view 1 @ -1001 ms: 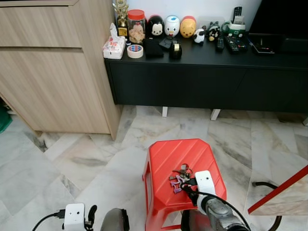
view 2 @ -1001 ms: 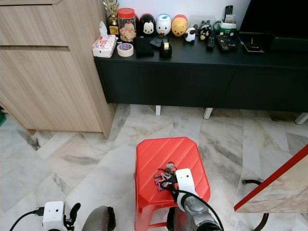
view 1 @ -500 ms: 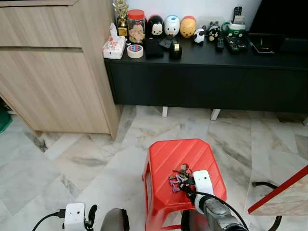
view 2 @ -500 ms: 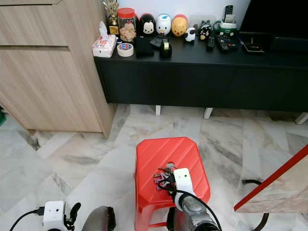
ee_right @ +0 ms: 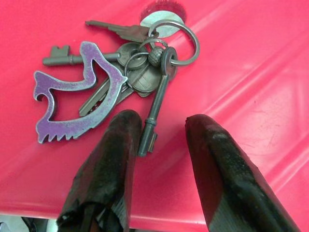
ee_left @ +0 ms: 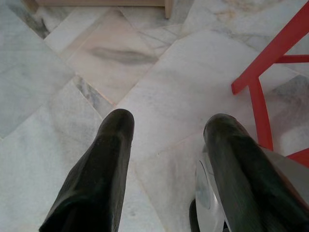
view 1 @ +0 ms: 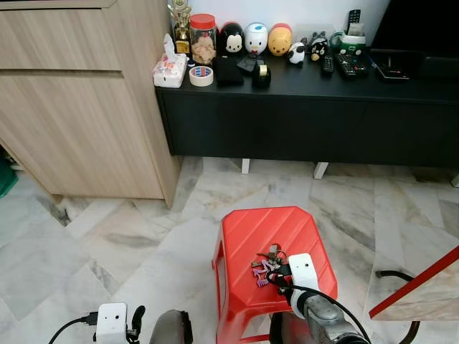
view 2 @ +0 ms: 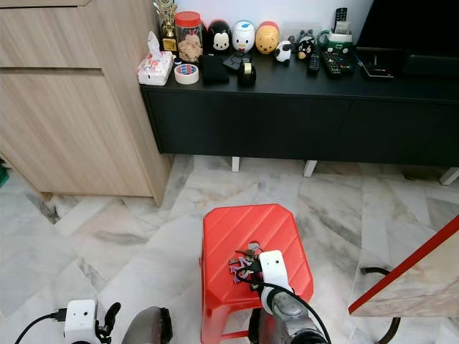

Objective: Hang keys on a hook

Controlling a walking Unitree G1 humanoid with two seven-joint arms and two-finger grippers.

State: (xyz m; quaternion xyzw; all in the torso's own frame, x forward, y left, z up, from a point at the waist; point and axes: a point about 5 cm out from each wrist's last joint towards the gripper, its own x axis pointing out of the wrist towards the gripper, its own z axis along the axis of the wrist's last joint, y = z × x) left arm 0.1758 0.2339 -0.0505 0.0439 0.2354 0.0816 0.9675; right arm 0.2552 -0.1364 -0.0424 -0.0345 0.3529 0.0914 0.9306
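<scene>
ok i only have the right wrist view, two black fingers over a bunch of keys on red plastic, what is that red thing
Observer: A red plastic stool on the marble floor; the bunch of metal keys with a purple charm lies on its seat, toward the robot.
Operator: where's the other arm
Observer: The left gripper is low beside the stool's red leg, fingers apart over bare floor.
Operator: any hook nearby
Observer: I can't make one out. Ahead are a black cabinet with toys and remotes on top, and a wooden cupboard on the left.
Operator: right gripper closed yet
Observer: No, the right gripper is open, straddling one long key.
</scene>
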